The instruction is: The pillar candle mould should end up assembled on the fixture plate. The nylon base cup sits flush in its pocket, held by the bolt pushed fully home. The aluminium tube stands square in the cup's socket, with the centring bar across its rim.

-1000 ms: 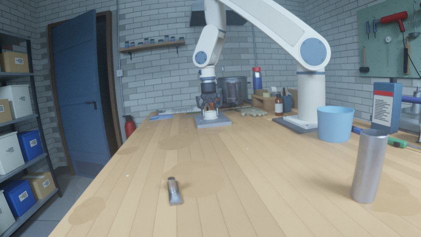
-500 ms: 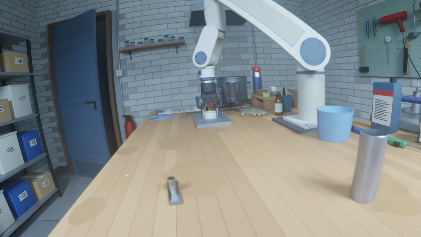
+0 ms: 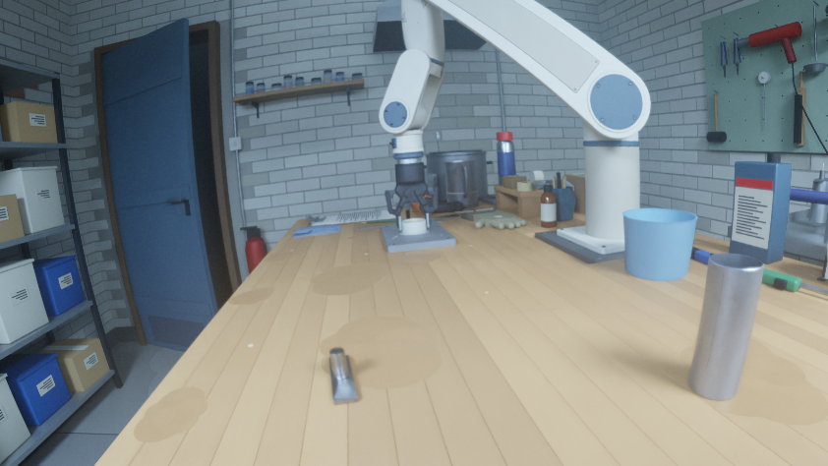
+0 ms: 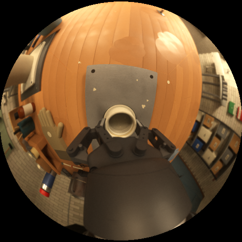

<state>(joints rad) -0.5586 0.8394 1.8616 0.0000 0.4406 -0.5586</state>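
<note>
The bolt is not visible anywhere, and the pocket in the grey fixture plate (image 3: 418,237) (image 4: 120,93) is hidden under the white nylon base cup (image 3: 414,226) (image 4: 120,121). The cup sits on the plate at the far end of the bench, socket upward, with my gripper (image 3: 413,220) (image 4: 120,125) closed around its sides. The aluminium tube (image 3: 725,334) stands upright near the front right of the bench. A small metal squeeze tube (image 3: 342,375) lies flat near the front left, far from the plate.
The arm's base (image 3: 602,231) stands right of the plate. A light blue tub (image 3: 659,243) sits between it and the aluminium tube, and a blue canister stands behind that tube. A work glove (image 3: 499,219) (image 4: 50,126), a brown bottle (image 3: 548,207) and a metal pot (image 3: 458,178) crowd the back edge.
</note>
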